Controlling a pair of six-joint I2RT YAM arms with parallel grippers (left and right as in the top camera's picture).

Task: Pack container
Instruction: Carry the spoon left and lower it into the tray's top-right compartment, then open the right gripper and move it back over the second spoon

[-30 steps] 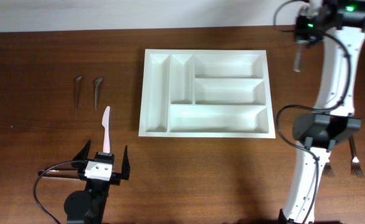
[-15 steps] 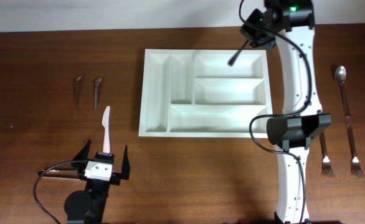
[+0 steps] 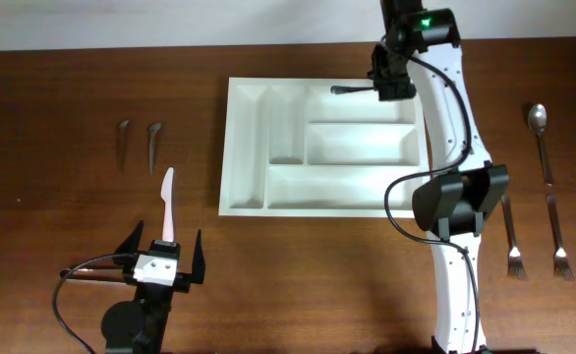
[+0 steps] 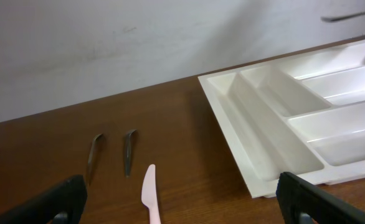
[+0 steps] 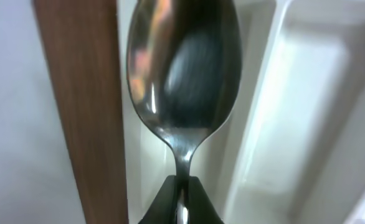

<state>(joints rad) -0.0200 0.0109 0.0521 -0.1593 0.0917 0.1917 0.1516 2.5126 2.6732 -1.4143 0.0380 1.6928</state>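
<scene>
Container sitting centre-frame on the tabletop, right jaws pinched tight on a spoon hovering over its top long compartment, left jaws spread wide and empty at lower left.

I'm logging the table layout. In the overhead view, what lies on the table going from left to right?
Dark utensil → second dark utensil → pale plastic knife → container → fork → spoon → second fork. Omitted: the held spoon in the right pincer, over the container.
</scene>
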